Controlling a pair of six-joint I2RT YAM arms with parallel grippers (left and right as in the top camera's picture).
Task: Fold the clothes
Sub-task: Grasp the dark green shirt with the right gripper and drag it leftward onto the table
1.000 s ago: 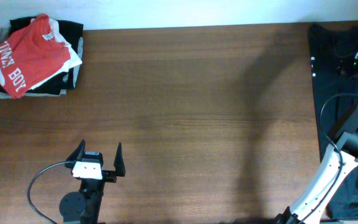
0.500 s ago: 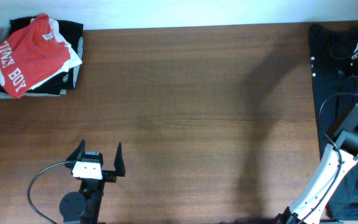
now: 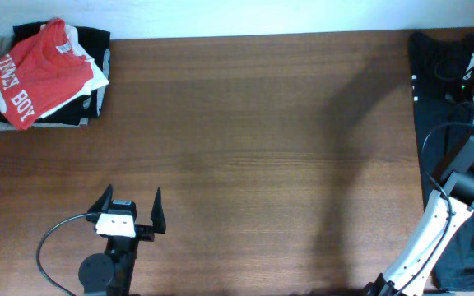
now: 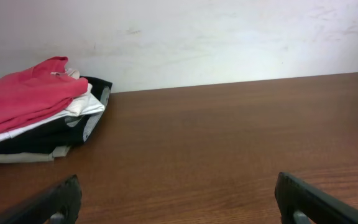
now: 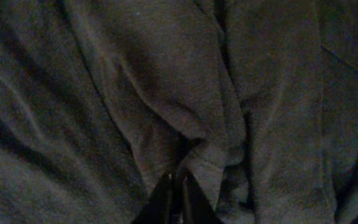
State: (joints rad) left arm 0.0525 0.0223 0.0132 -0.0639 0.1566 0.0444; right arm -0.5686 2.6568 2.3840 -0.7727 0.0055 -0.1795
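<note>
Clothes not yet folded lie as a dark garment [image 3: 436, 78] heaped on the right end of the table [image 3: 262, 148], well apart from the folded stack [image 3: 44, 78], topped by a red shirt, at the far left corner. The right gripper [image 5: 178, 185] is down in that heap. In the right wrist view its fingertips are drawn almost together, with a raised ridge of the dark cloth bunched between them, so it appears to have hold of the fabric. The left gripper [image 3: 132, 196] sits near the front left edge of the table, jaws spread wide and holding nothing. Step in hand, as judged: picking the next garment from the heap. The next move calls for lifting the pinched cloth clear and carrying it to the bare middle of the table. The left gripper would then take a second edge so the garment can be spread flat. Which part of the garment is pinched cannot be told.
</note>
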